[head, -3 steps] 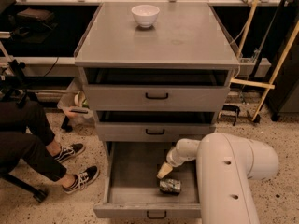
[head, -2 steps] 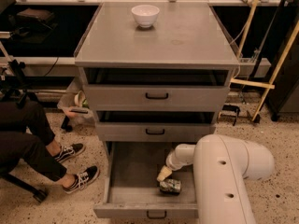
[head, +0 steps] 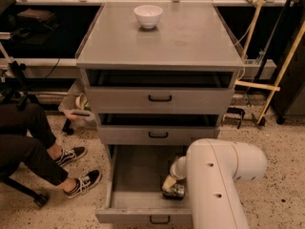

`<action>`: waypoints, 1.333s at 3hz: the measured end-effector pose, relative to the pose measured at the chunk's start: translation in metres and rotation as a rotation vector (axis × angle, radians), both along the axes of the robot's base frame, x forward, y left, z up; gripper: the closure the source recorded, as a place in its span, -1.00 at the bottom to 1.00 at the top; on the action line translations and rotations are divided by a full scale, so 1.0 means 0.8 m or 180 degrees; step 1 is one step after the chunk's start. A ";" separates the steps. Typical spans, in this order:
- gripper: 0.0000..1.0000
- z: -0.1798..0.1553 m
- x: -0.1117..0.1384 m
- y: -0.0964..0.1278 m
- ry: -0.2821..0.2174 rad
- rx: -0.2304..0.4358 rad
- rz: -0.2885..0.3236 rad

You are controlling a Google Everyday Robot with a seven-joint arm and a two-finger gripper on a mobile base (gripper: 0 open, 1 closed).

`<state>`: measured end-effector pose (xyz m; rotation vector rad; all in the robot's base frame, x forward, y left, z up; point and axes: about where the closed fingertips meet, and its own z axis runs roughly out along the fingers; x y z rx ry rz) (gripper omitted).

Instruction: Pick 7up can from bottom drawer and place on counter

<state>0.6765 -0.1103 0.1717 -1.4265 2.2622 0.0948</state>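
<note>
Metal of the 7up can (head: 174,191) is judged thin: light, slippery, easily crushed, and best taken gently across its round body. It is found near the front of the bottom drawer (head: 133,175), just right of the middle, apparently on its side, with its long axis along the front edge. The gripper (head: 170,181) sits right upon it. Whether it is closed cannot be told.

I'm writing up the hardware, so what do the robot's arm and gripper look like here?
The arm is a thick, smooth white tube with rounded joints and a few small dark holes in its shell; no cables or lettering show. The gripper, down in the bottom drawer at the 7up can, looks pale cream.
</note>
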 end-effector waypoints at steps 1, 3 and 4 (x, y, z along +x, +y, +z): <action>-1.00 0.001 0.006 -0.007 -0.0052 -0.0028 -0.0018; -1.00 -0.028 -0.012 -0.028 0.0276 -0.0046 0.0147; -1.00 -0.049 -0.042 -0.058 0.0708 -0.0195 0.0299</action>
